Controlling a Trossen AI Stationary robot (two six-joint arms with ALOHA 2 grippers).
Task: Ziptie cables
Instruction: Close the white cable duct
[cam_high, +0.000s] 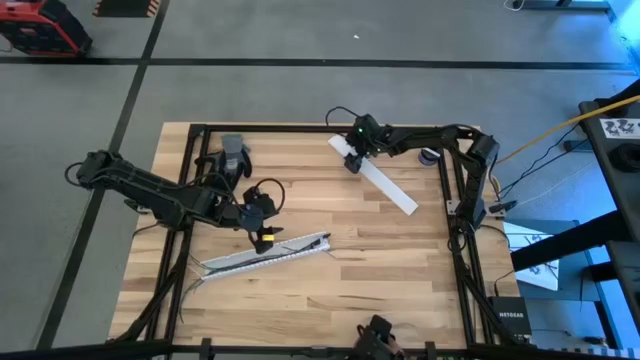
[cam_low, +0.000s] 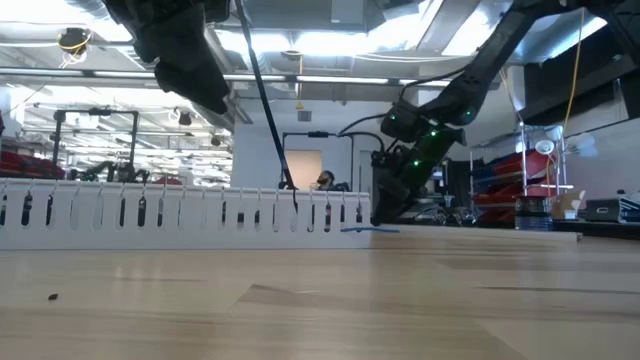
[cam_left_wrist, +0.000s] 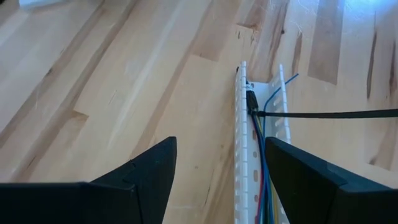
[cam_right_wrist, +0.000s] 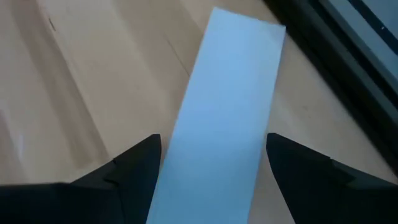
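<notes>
The cables (cam_left_wrist: 256, 186) are thin dark, blue and green wires lying inside the long white slotted channel (cam_high: 262, 255), which rests flat on the table's near middle. One thin black wire (cam_left_wrist: 329, 114) leaves the channel near its end and runs off sideways. My left gripper (cam_high: 262, 236) hovers part open well above the channel (cam_left_wrist: 241, 155), which shows beside one finger in the left wrist view. My right gripper (cam_high: 352, 161) is open and low at the far side. Its fingers straddle the far end of a flat white strip (cam_right_wrist: 224, 112).
The flat white strip (cam_high: 378, 178) lies slantwise on the far right part of the table. A grey object (cam_high: 234, 155) sits near the far left edge. A black frame (cam_high: 455, 215) borders the table. Bare wood lies near and right of the channel.
</notes>
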